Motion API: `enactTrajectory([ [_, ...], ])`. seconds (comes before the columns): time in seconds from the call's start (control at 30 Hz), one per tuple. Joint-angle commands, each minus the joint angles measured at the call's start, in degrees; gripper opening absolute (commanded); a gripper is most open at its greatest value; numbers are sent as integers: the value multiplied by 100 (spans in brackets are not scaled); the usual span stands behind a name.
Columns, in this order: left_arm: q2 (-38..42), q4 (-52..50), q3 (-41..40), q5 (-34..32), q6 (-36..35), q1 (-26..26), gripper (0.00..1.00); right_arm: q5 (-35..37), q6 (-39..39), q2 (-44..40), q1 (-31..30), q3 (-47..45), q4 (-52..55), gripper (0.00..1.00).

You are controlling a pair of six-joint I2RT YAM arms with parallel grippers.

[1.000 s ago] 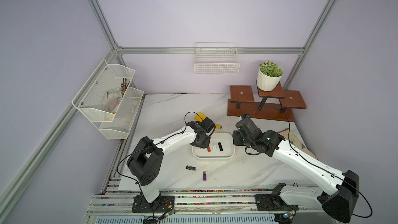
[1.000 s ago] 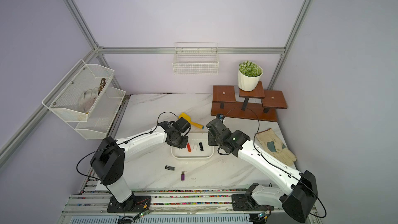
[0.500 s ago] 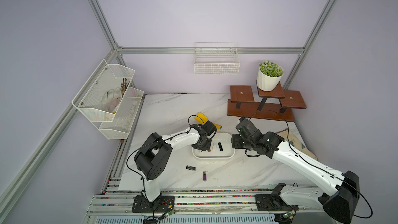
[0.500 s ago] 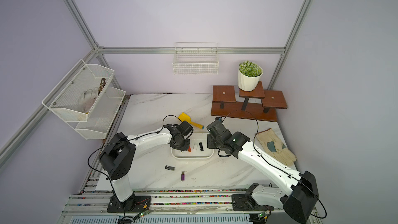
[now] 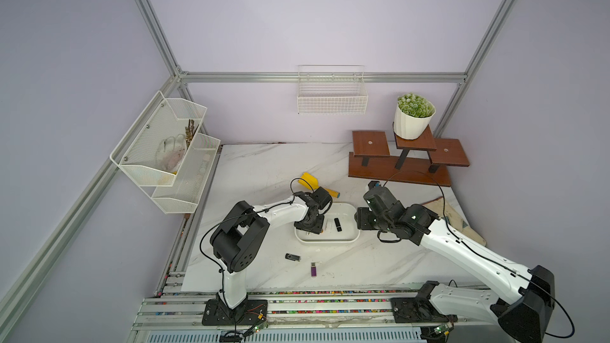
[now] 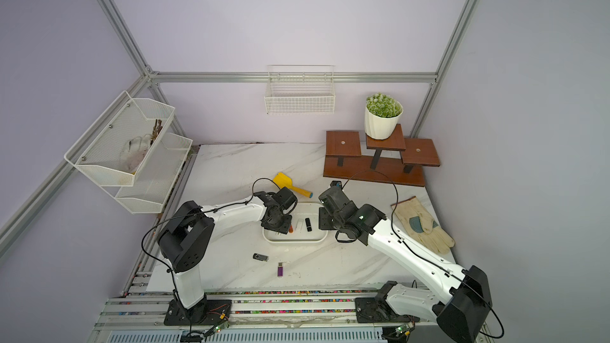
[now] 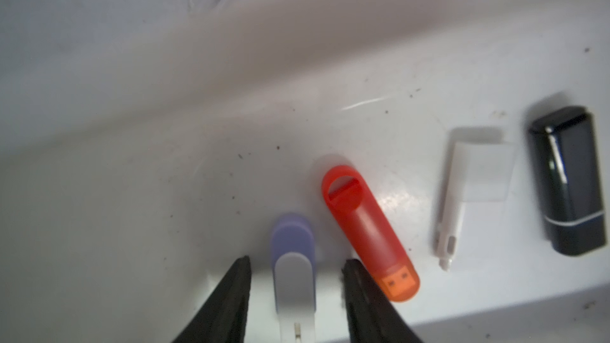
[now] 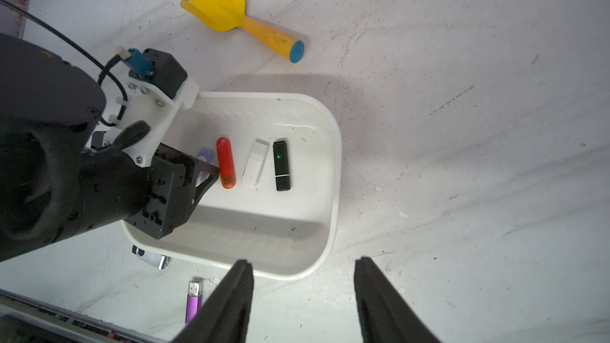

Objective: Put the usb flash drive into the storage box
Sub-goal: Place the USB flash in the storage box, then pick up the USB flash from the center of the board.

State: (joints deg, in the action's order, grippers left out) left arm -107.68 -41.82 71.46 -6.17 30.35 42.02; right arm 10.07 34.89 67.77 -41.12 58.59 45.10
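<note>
Left hand (image 7: 297,262) is low in the box (image 8: 335,176), jaws parted either side of the lilac drive (image 7: 293,285) lying on its floor, not gripping. It looks light, stiff and slick: pinch across its long sides. Right hand (image 8: 303,260) hovers open, empty.

A yellow scoop (image 8: 237,14) with a blue-capped handle lay on the white marble table (image 5: 264,166), a work glove (image 6: 422,226) at its edge, a potted green plant (image 5: 412,120) atop a stepped wooden stand (image 5: 399,168) at the back, and a white wire basket (image 5: 331,102) and a two-tier mesh rack (image 5: 165,150) hung on the walls.
</note>
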Motion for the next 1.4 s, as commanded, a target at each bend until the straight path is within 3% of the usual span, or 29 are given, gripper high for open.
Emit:
enactTrajectory([
  [0.0, 279, 71, 58, 15, -47, -1, 55, -66, 46, -96, -33, -82, 89, 54],
  [0.2, 997, -96, 594, -71, -186, -1, 67, 235, 549, -316, -796, -294, 170, 56],
  [0.4, 1480, -1184, 1581, -713, -398, -176, 77, 354, 1244, -23, -1772, -313, 69, 59],
  [0.67, 2597, -1627, 247, -1000, -152, -893, 87, -7, 1460, 954, -2497, -167, -526, 60],
  [0.93, 3677, -1584, -848, -760, 420, -959, 93, -557, 1255, 2546, -2853, 588, -775, 60],
  [1.37, 3986, -1548, -1285, -577, 578, -961, 95, -596, 1119, 3555, -3041, 944, -734, 57],
])
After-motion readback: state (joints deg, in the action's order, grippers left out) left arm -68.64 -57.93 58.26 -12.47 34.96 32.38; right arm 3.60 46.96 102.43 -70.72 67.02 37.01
